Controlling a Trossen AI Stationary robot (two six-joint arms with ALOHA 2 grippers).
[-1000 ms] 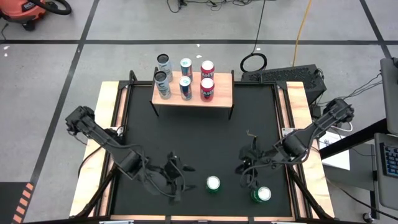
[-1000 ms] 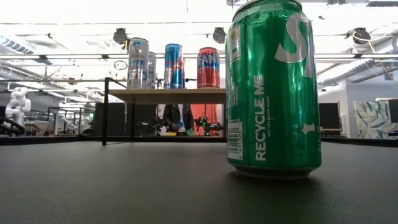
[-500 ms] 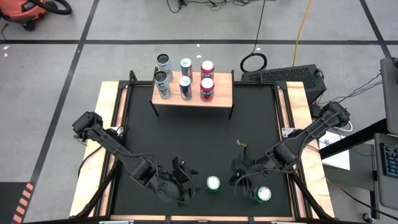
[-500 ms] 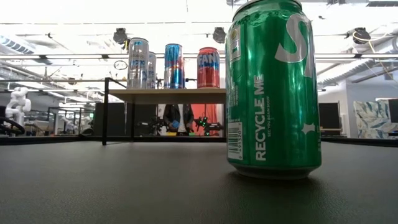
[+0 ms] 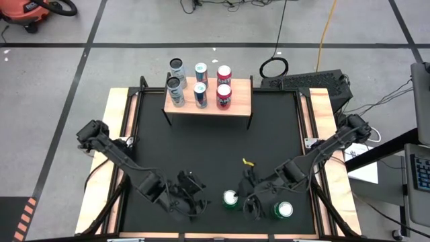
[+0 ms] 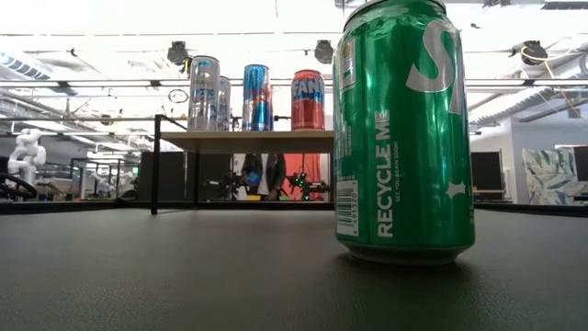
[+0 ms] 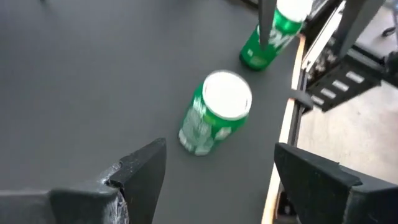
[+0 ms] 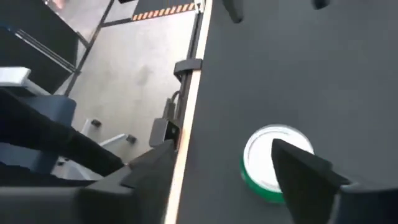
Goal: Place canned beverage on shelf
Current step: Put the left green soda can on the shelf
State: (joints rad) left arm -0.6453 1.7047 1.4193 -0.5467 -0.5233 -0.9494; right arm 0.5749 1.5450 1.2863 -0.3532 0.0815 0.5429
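Green cans: two upright on tabletop, none gripped. One (image 5: 230, 199) sits between the two end effectors, other (image 5: 283, 210) just beside R end effector (image 5: 250, 204), toward tabletop edge. L end effector (image 5: 191, 202): fingers spread wide, nothing between them; in L wrist view the nearer can (image 7: 214, 112) stands ahead of the gap, not yet inside. R end effector: fingers apart, empty; R wrist view shows a can top (image 8: 270, 163) partly behind one finger.

Shelf (image 5: 240, 101) well apart from both, at far side; six cans on it, free strip at one end.

Risks (judgement): both arms crowd same can, so collision or a sideways knock could topple it. Off-centre closing may tip it. Free spot sits beside a red can (image 5: 223, 96); bump possible.

Readable: "RECYCLE ME" on green can (image 6: 404, 129); red can (image 6: 308, 99) shows partial "FAN".
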